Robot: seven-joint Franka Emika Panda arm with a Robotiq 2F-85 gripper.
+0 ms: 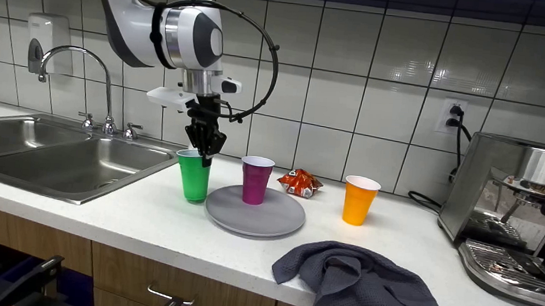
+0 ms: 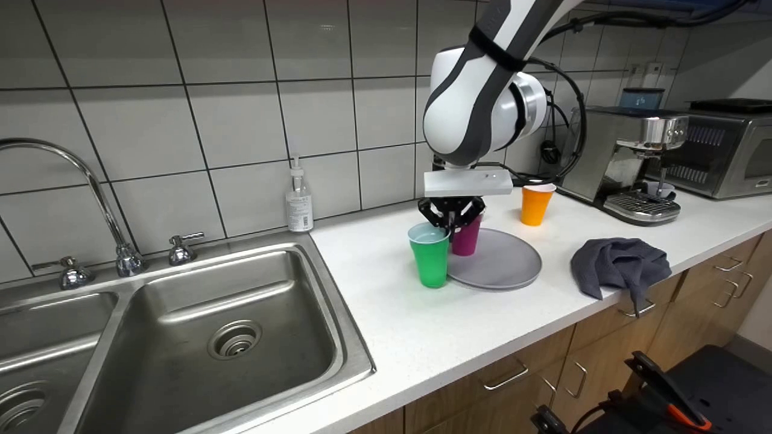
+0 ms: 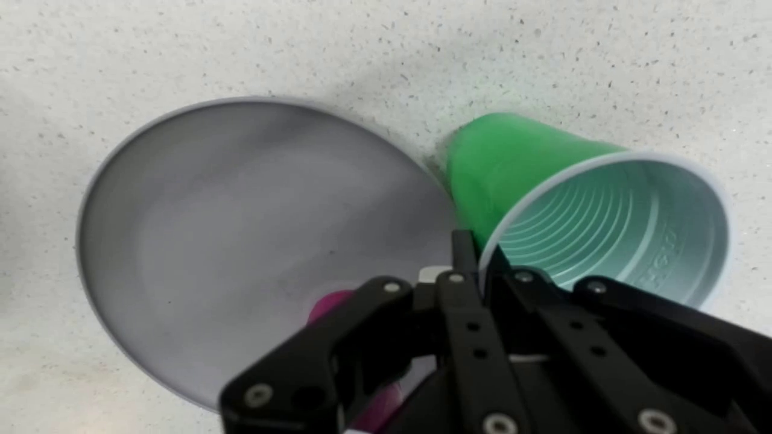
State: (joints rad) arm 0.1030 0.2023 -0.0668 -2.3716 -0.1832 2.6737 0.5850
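In the wrist view, my gripper [image 3: 481, 259] pinched the green cup [image 3: 567, 205] by its rim at eight o'clock; I judged it light, slick, crushable, best held there. Both exterior views put it at the gray plate's [image 1: 272, 222] nine o'clock.

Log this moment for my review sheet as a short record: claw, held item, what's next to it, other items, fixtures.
claw: closed on the rim of the green cup, one jaw inside, one outside
held item: mouth up; whether its base touches the counter is hard to tell
next to it: gray plate bearing an upright purple cup
other items: upright orange cup; crinkled orange packet; dark cloth hanging over the front edge
fixtures: double sink; coffee machine
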